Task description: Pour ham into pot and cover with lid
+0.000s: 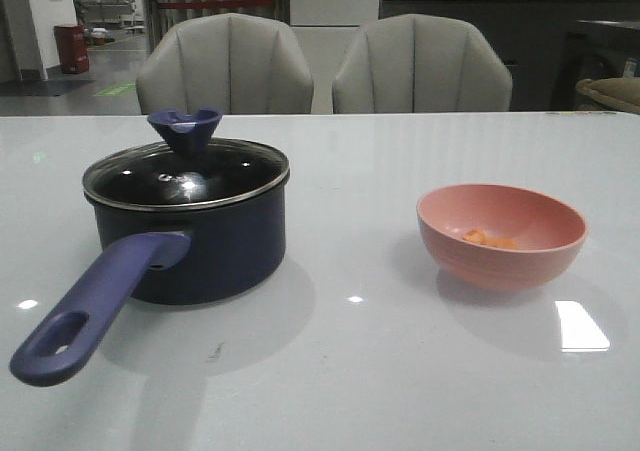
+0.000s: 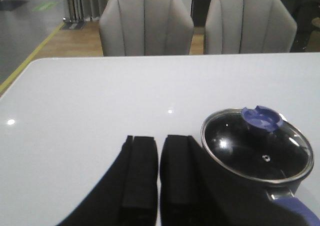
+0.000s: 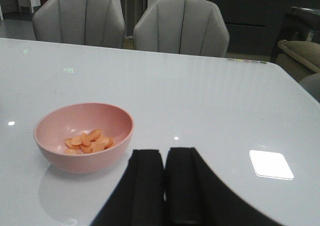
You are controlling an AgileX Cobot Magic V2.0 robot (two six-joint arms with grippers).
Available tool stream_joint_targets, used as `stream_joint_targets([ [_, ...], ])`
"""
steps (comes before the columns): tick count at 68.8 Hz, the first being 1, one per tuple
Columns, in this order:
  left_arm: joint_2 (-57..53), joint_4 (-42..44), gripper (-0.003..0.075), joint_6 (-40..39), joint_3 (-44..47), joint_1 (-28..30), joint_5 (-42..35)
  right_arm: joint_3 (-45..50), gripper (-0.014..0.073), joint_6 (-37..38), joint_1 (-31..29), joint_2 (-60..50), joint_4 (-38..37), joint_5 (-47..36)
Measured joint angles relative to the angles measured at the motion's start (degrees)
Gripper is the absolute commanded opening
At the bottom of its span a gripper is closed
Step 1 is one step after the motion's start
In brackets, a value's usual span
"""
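Lidded pot (image 1: pixel 205 241) and pink bowl (image 1: pixel 501 235) well apart mid-table (image 1: pixel 350 371).

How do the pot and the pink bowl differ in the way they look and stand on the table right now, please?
The pot is dark navy with straight walls; the bowl is salmon pink and rounded. The pot has a long handle; the bowl has none. The pot is covered by a glass lid; the bowl stands open, with ham showing inside. Both sit upright on the white table, apart from each other.
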Motion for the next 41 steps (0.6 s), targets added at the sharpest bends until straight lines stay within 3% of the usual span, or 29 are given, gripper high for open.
stream_joint_targets([
  [7,0.80,-0.30,0.0293,0.00,0.00,0.00,1.13,0.00,0.0149,0.00,0.00,0.00,0.00,0.00],
  [14,1.53,-0.39,0.0503,0.00,0.00,0.00,1.36,0.00,0.0149,0.00,0.00,0.00,0.00,0.00],
  [18,1.75,-0.39,0.0575,0.00,0.00,0.00,1.36,0.00,0.0149,0.00,0.00,0.00,0.00,0.00],
  [24,2.27,-0.39,0.0592,0.00,0.00,0.00,1.36,0.00,0.0149,0.00,0.00,0.00,0.00,0.00],
  [41,2.35,-1.12,0.0513,0.00,0.00,0.00,-0.02,0.00,0.0149,0.00,0.00,0.00,0.00,0.00],
])
